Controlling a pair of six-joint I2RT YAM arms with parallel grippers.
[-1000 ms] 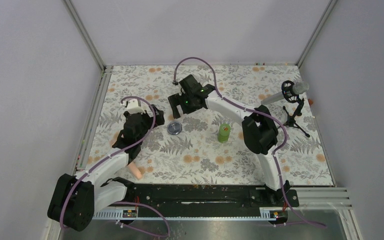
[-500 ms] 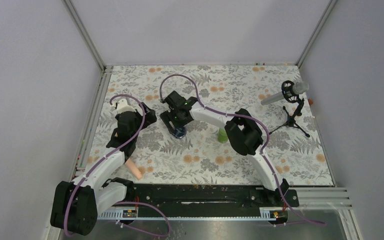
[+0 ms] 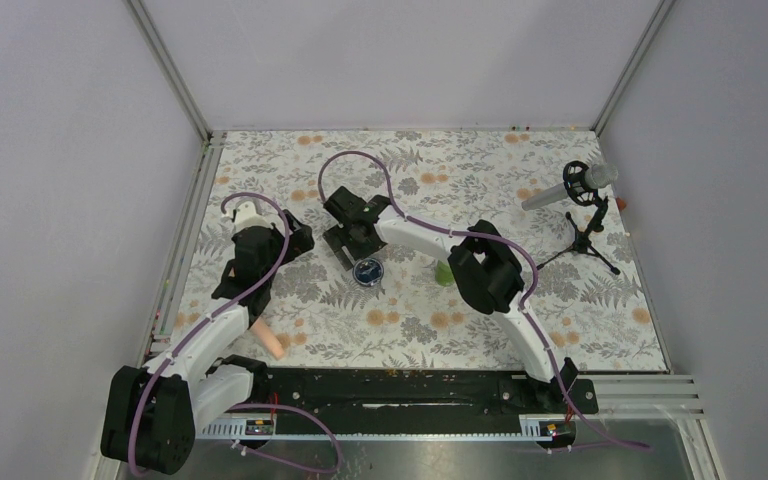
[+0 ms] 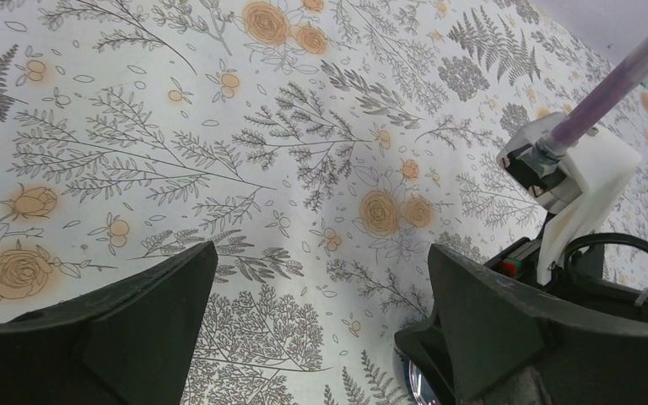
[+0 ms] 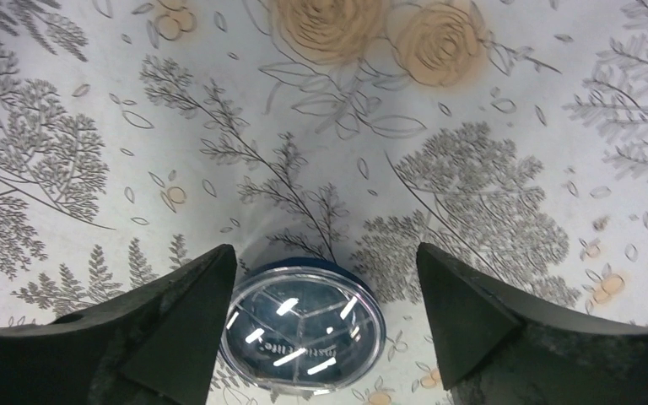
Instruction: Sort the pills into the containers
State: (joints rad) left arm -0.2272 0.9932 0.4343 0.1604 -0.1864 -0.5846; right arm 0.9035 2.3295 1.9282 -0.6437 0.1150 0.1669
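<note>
right gripper (image 5: 322, 253) spread wide, straddling the dark-blue jar (image 5: 304, 325) on the floral surface (image 5: 489, 126), not clamped. left gripper (image 4: 321, 253) wide, holding nothing. green bottle (image 3: 443, 273) near the jar, half hidden by the right arm.

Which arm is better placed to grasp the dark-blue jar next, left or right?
Right. The right claw is open, with the dark-blue jar between its jaws in the wrist view. The left claw, also open, stands aside over patterned cloth.

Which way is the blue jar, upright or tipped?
Upright: the blue jar sits flat, its round shiny rim facing up.
</note>
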